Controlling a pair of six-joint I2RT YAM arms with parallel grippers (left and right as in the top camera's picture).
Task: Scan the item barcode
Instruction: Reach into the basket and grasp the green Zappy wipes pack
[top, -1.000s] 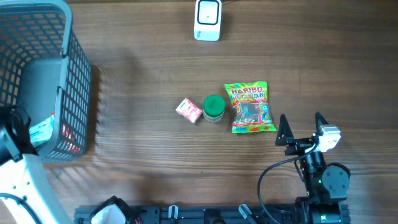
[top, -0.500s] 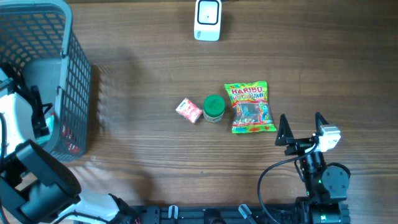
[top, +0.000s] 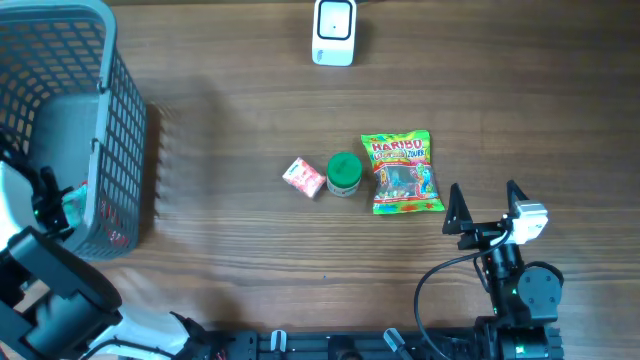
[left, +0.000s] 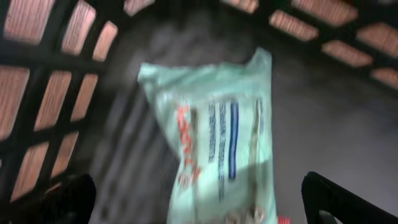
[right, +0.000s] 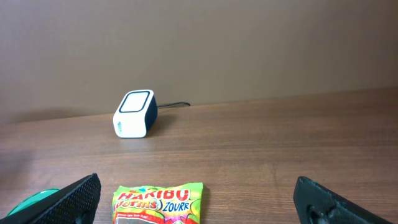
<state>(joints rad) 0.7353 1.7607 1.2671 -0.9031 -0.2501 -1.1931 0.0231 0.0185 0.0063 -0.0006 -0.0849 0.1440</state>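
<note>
Nearest, at 5 o'clock on the brown wood-grain table (top: 230, 230): right gripper (top: 484, 196), black fingers spread wide with nothing between them, just short of the sweets. Nearest at 8 o'clock: left gripper (top: 48, 200), reaching over the near wall of the tall grey-blue plastic mesh basket (top: 125, 150). Its jaws are wide open. The wrist view shows both fingertips at the lower frame corners, touching nothing.

In the basket: a pale green flat plastic packet (left: 217, 143) lies on the dark floor, between the open fingers but apart from them. It carries red and blue lines of print, too blurred to read. Something red shows through the mesh at the near right corner; cannot tell what.

Mid-table, a row of three just beside one another:
- small pink-and-white wrapped packet (top: 304, 177) at the 9 o'clock end
- round tub with a green lid (top: 344, 173) in the middle
- green foil sweets bag (top: 402, 172) at the 3 o'clock end

The bag reads "HARIBO", with "ZOURR" under it in the right wrist view. All three lie well apart from the scanner.

Farthest, at 12 o'clock by the far edge: white box-shaped barcode scanner with a dark window (top: 334, 30), a cable running off behind it.

Open wood — a broad strip between basket and row, another between row and scanner, and the whole 1-to-3 o'clock side.
</note>
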